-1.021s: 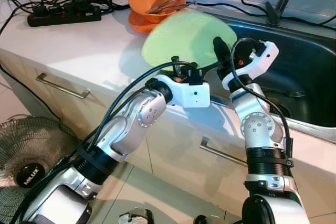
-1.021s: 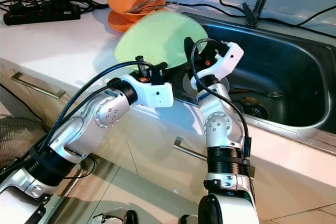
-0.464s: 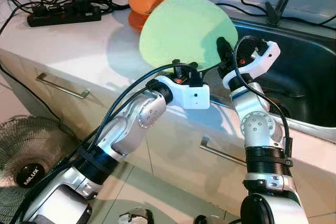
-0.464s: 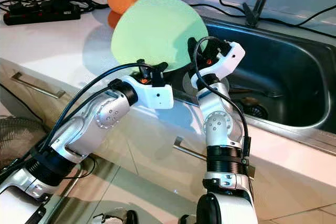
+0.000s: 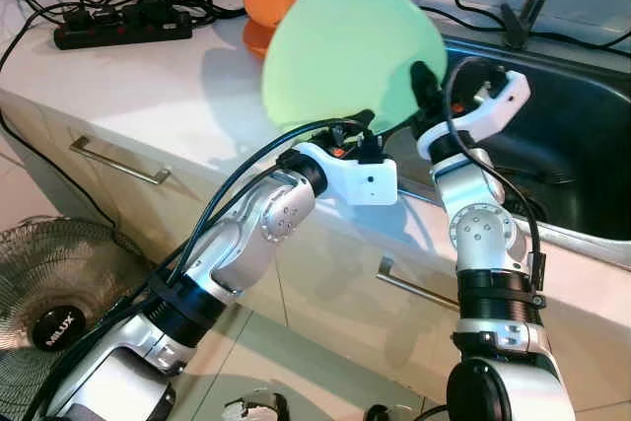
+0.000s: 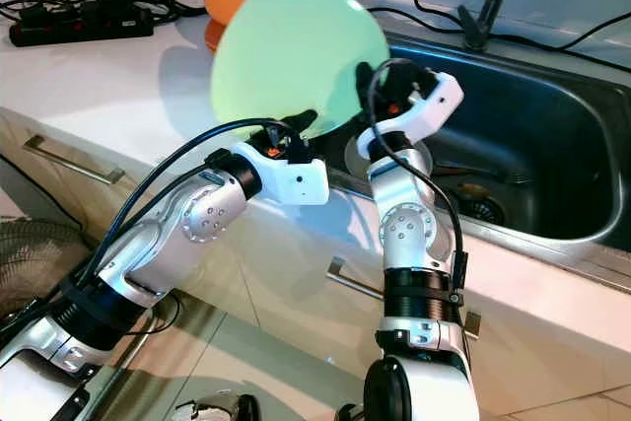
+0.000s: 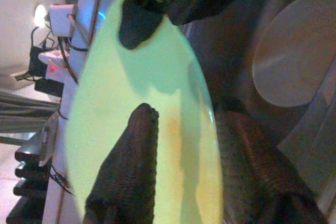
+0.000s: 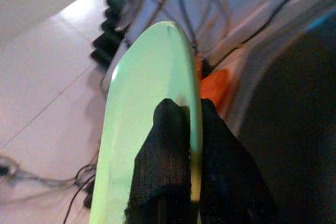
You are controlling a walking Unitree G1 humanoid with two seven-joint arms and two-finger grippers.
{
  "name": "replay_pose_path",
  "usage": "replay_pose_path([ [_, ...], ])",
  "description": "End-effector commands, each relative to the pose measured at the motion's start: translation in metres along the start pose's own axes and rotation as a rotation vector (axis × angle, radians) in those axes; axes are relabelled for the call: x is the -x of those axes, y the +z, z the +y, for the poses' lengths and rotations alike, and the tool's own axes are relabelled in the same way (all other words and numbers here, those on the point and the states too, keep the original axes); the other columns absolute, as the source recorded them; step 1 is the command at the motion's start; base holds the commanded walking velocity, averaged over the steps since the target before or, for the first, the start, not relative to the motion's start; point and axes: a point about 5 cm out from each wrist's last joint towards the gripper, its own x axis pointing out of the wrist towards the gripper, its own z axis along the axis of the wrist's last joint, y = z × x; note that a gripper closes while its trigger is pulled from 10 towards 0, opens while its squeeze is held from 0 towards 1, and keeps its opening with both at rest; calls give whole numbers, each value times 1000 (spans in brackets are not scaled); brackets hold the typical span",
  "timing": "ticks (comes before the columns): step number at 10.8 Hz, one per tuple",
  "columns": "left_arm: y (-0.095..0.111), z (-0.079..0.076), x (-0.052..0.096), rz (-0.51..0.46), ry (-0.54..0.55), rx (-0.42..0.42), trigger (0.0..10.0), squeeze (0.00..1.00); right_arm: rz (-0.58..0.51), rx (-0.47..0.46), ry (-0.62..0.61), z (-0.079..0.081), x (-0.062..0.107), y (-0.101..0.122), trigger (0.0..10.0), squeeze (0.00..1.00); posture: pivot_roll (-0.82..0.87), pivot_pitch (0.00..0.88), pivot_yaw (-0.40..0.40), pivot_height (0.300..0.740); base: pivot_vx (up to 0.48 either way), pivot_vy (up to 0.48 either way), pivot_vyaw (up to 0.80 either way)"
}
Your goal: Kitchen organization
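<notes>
Green plate (image 5: 350,51) held up nearly on edge above the near rim of the desk (image 5: 148,96), just left of the steel sink (image 5: 562,135). Right pincer (image 8: 181,145) clamped on the plate's right edge; wrist view shows one black finger on each face with the rim between them. Left pincer (image 7: 184,161) at the plate's lower edge; its fingers (image 7: 131,166) straddle the rim, one lying against the plate's face, the other a little apart behind it, so I cannot tell whether they actually grip. Orange bowls (image 5: 271,12) stacked on the desk behind the plate, mostly hidden by it. Black power strip (image 5: 123,27) and tangled cables on the far left of the desk. Pale round disc (image 7: 294,51) lies in the sink beside the plate. Drawer handle (image 5: 118,160) on the cabinet front below; floor fan (image 5: 59,293) at lower left.
</notes>
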Motion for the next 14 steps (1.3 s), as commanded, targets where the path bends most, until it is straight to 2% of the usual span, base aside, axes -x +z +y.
replay_pose_path([
  [1,0,19,2,-7,98,-11,10000,0,-43,-31,-72,-13,2,8,0,0,74,63,31,740,0,0,0],
  [3,1,18,2,-12,99,-4,10000,0,-84,-44,-125,-23,1,17,0,0,73,58,32,740,0,0,0],
  [5,2,20,2,-27,122,21,10000,0,-179,-76,-182,-35,1,36,0,0,72,60,33,740,0,0,0],
  [6,2,20,1,-29,129,36,10000,0,-217,-96,-194,-39,1,45,0,0,72,62,32,740,0,0,0],
  [7,2,19,1,-29,139,74,10000,0,-248,-79,-220,-45,1,56,0,0,72,63,32,740,0,0,0],
  [8,0,17,2,-30,175,255,10000,0,-289,-60,-253,-54,2,67,0,0,72,65,32,740,0,0,0],
  [9,-2,11,3,-41,189,514,10000,0,-308,-2,-263,-57,2,74,0,0,64,66,34,740,0,0,0],
  [10,-2,11,4,-47,205,605,10000,0,-293,47,-260,-58,1,72,6314,0,68,66,32,740,0,0,0],
  [11,-2,9,4,-52,218,725,10000,0,-257,144,-263,-61,-1,67,10000,0,72,66,31,740,0,0,0],
  [13,-6,-2,8,-31,183,830,10000,0,-187,282,-262,-66,-5,56,10000,0,76,68,30,740,0,0,0],
  [14,-7,-4,8,-23,180,847,10000,0,-175,309,-265,-68,-6,55,10000,0,77,66,30,740,0,0,0],
])
